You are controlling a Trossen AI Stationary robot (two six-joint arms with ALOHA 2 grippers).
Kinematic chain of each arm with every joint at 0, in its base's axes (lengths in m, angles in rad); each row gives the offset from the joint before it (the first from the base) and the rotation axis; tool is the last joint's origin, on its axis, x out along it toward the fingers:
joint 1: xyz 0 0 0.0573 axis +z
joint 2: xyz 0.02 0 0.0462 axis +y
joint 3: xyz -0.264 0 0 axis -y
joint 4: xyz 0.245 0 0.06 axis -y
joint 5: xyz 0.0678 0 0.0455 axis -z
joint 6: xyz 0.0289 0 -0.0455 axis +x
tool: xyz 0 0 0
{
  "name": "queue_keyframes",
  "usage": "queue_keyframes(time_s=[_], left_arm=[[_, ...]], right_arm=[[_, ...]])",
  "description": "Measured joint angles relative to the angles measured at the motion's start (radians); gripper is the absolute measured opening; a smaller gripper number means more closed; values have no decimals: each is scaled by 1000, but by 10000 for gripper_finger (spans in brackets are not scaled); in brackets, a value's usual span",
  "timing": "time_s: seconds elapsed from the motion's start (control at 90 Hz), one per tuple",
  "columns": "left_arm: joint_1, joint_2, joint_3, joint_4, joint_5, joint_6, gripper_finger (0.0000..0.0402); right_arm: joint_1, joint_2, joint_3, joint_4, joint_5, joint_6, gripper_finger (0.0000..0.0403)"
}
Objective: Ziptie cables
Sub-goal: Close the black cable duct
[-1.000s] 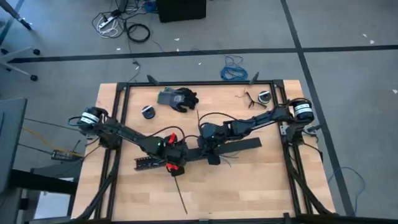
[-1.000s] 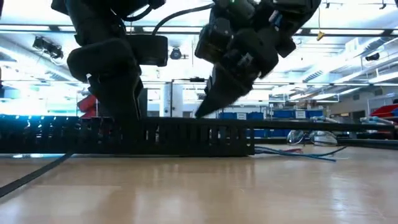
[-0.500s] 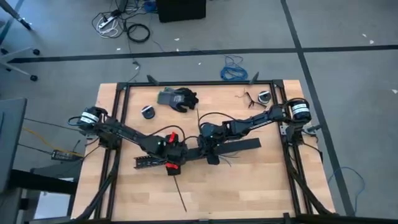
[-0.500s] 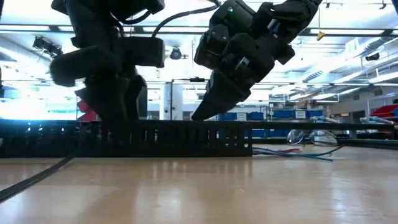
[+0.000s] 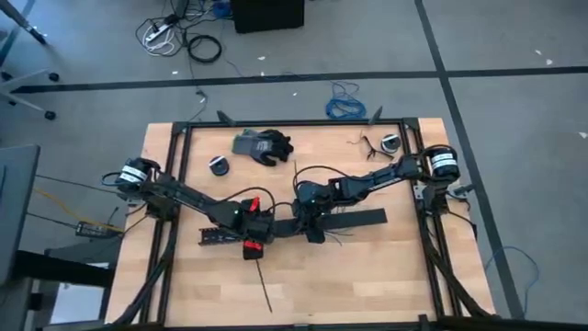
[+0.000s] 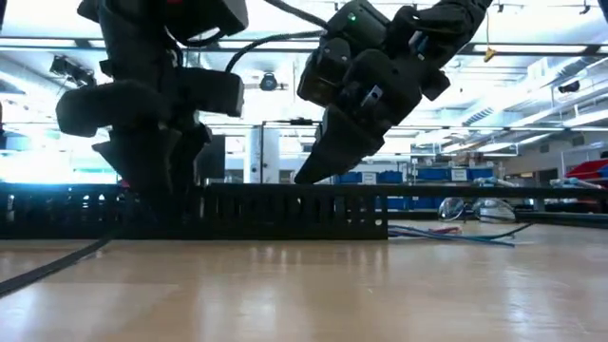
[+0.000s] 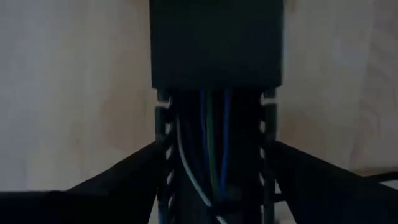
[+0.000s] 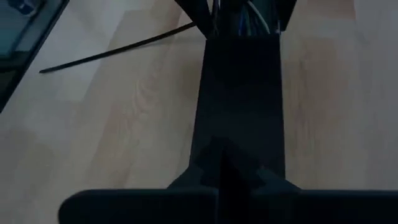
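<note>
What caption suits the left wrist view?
Blue, green and white cables lying inside a black slotted duct, partly under its flat cover.

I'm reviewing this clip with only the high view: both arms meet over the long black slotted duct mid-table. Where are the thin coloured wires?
Observer: The left wrist view shows the blue, green and white wires lying inside the slotted duct, running under the flat black cover bar.
Operator: Do they stick out anywhere?
Observer: In the low view, blue wire ends trail out of one duct end onto the wooden table.
Operator: How low are the grippers?
Observer: In the low view, the left gripper is down at the duct; the right gripper slants to its top edge.
</note>
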Motion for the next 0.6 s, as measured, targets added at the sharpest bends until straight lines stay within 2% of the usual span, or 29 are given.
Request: queue_keyframes(time_s=[0.222,0.6], left_arm=[[0,49,3,7,7,5,248],[0,54,2,30,4,25,245]], right_arm=[[0,1,-1,3,-32,1,0],[-36,8,-5,55,-105,0,0]])
